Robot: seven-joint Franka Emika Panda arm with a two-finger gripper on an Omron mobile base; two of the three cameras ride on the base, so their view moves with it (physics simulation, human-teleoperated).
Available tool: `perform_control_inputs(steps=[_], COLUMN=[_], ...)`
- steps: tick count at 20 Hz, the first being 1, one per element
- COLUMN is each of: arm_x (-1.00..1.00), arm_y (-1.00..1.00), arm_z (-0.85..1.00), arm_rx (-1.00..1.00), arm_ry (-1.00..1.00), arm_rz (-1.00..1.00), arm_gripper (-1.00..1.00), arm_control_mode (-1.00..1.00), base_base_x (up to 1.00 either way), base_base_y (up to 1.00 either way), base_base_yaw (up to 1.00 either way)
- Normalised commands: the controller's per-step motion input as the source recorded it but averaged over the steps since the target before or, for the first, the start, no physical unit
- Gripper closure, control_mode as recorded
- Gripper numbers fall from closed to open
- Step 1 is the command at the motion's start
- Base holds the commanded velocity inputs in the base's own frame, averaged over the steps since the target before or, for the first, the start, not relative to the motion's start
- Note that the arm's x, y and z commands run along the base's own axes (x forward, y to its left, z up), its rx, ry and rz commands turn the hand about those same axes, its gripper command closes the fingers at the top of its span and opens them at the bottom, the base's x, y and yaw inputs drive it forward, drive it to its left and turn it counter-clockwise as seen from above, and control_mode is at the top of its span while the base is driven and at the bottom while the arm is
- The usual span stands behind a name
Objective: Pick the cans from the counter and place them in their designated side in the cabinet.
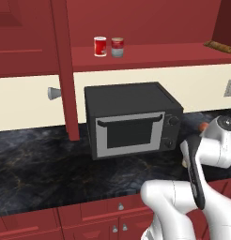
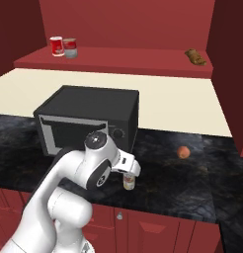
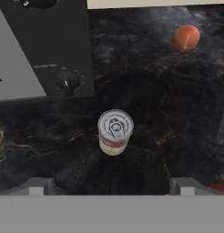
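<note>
Tool above the little can
The open tool sits at the bottom; the small yellow-label tin can stands upright mid-frame, between its tips.

A can stands upright on the dark veined counter, seen from above, its silver lid with pull ring facing up and a yellowish label below. The fingers rise wide apart at the bottom, the can between them but farther off, untouched. A black microwave with a knob sits upper left; an orange fruit lies upper right, well apart from the can
</note>
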Motion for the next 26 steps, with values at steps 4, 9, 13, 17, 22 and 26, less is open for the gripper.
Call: perform_control_inputs(steps=[4,9,13,17,22,26], arm_x=[0.14,0.1,0.11,0.16,0.21,0.17], arm_y=[-0.06,-0.06,-0.03,-0.01,0.0,-0.05], arm_z=[-0.17,-0.18,-0.2,-0.17,-0.13,-0.14], arm_rx=[0.0,0.0,0.0,0.0,0.0,0.0], arm_ry=[0.0,0.0,0.0,0.0,0.0,0.0], arm_rz=[0.0,0.0,0.0,0.0,0.0,0.0], arm_gripper=[-1.0,-1.0,-1.0,-1.0,-1.0,-1.0], arm_control_mode=[-1.0,-1.0,-1.0,-1.0,-1.0,-1.0], base_base_x=[0.0,0.0,0.0,0.0,0.0,0.0], base_base_y=[0.0,0.0,0.0,0.0,0.0,0.0], base_base_yaw=[0.0,0.0,0.0,0.0,0.0,0.0])
